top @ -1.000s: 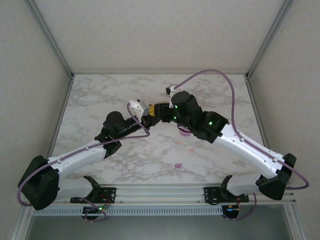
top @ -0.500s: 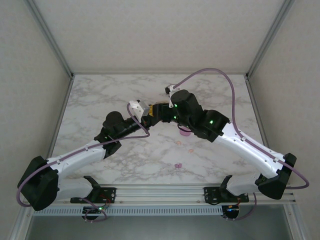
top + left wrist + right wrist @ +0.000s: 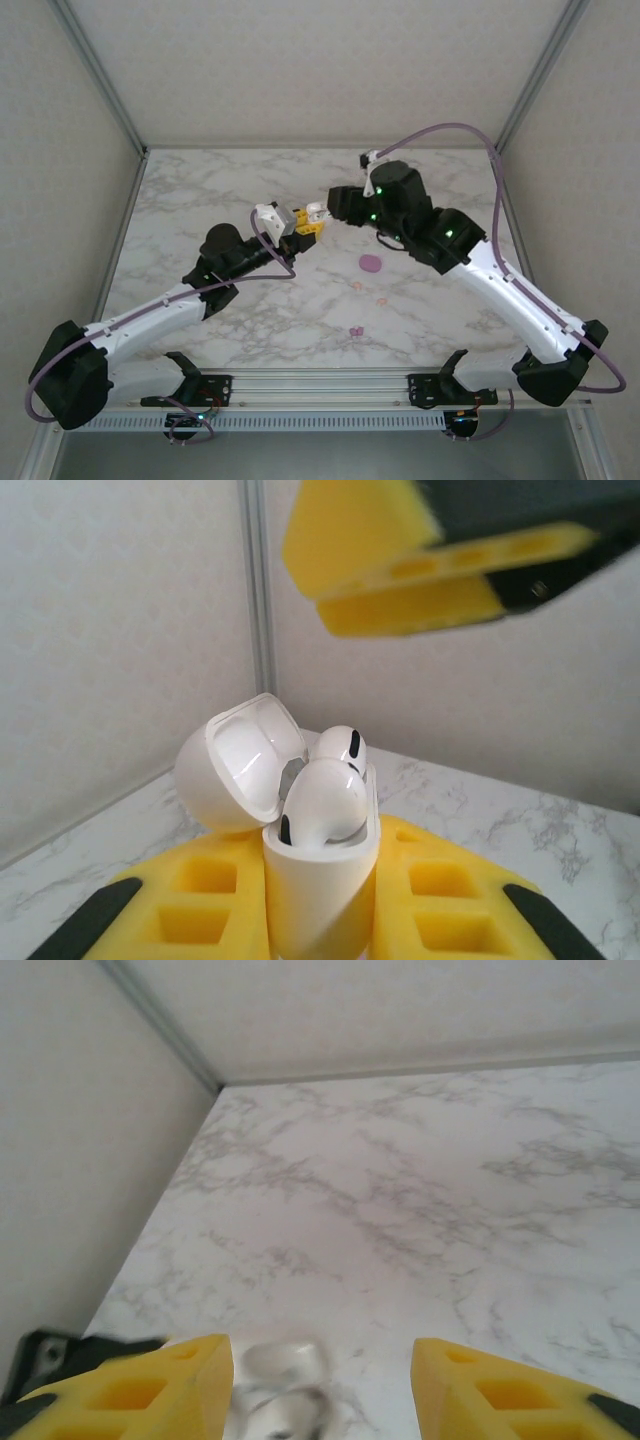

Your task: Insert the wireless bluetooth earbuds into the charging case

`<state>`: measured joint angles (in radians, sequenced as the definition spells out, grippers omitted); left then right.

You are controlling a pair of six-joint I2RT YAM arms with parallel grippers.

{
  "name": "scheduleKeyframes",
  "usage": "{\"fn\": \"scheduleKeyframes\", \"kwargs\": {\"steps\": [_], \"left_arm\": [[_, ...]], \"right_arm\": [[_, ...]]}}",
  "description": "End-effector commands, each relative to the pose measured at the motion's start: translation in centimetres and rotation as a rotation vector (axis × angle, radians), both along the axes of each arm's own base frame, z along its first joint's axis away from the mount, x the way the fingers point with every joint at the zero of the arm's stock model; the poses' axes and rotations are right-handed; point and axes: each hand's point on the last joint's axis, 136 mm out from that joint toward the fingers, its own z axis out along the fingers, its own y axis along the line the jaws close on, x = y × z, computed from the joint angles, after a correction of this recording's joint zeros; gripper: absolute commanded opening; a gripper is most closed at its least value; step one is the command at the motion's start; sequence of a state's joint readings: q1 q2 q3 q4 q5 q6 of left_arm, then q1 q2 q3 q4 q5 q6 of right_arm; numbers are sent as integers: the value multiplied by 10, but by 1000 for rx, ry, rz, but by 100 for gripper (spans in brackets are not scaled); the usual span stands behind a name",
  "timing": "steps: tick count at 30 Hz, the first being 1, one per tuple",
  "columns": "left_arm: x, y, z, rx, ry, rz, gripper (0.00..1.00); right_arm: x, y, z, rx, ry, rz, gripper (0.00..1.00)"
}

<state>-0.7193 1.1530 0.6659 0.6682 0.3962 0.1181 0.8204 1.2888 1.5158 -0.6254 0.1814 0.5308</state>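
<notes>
My left gripper [image 3: 303,224] is shut on a white charging case [image 3: 320,880], which stands upright between its yellow pads [image 3: 200,915] with the lid [image 3: 240,765] swung open to the left. Two white earbuds [image 3: 322,798] sit in the case, their rounded heads sticking out of the top. My right gripper [image 3: 335,204] hovers just to the right of the case [image 3: 316,212] and apart from it. In the right wrist view its fingers [image 3: 150,1385] stand open with nothing between them, and the case [image 3: 282,1390] shows blurred below.
A purple pebble-shaped case [image 3: 370,263] lies on the marble table [image 3: 200,190] right of centre. Two tiny peach-pink buds [image 3: 357,286] and a purple one [image 3: 355,331] lie nearer the front. Metal frame posts [image 3: 120,110] and walls close in the table's sides.
My right gripper has opened and drawn back up and to the right, away from the case. The left arm has shifted slightly left, still holding the case.
</notes>
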Motion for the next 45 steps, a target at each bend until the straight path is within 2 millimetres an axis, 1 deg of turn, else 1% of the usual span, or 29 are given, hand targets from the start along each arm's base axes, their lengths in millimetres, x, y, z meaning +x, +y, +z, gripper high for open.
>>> {"fn": "scheduleKeyframes", "kwargs": {"steps": [1,8,9,10,11,15,22,26,28,30,31,33,35,36,38,40,42,44,45], "left_arm": [[-11,0,18,10,-71,-33,11],[-20,-2,23,50,-97,-73,12],[-20,-1,24,53,-100,-70,12],[-19,-1,24,57,-100,-67,12],[-18,-1,24,61,-101,-62,12],[-12,2,25,58,-95,-20,12],[0,3,20,50,-59,23,13],[8,0,13,38,-22,40,12],[11,-1,12,29,-4,42,13],[15,-3,8,34,24,45,13],[21,-4,3,43,57,64,13],[38,-3,-17,71,162,127,12],[59,-2,-48,91,317,181,12],[68,-3,-66,101,393,195,12],[80,-10,-102,122,540,159,13],[97,-11,-131,131,686,184,12],[114,-11,-153,108,816,209,12],[130,-8,-170,86,901,252,11],[136,-7,-179,86,935,277,13]], "right_arm": [[0,4,-7,0,94,67,51],[-4,36,-32,-110,277,245,53],[-2,36,-35,-130,294,243,53],[7,30,-39,-142,307,220,52],[8,31,-44,-159,322,229,51],[-4,38,-47,-175,352,333,48],[-21,21,-44,-175,328,330,47],[-28,11,-48,-177,327,315,48],[-29,5,-50,-182,322,289,48],[-24,-6,-49,-199,289,225,50],[-18,-16,-47,-212,259,169,51],[-8,-39,-46,-241,203,37,54],[0,-66,-52,-250,163,-104,55],[2,-75,-56,-242,156,-148,56],[3,-92,-72,-200,176,-227,55],[3,-105,-89,-164,211,-273,56],[1,-115,-106,-157,246,-308,58],[-1,-124,-124,-174,271,-326,58],[-1,-129,-130,-182,280,-346,58]]}}
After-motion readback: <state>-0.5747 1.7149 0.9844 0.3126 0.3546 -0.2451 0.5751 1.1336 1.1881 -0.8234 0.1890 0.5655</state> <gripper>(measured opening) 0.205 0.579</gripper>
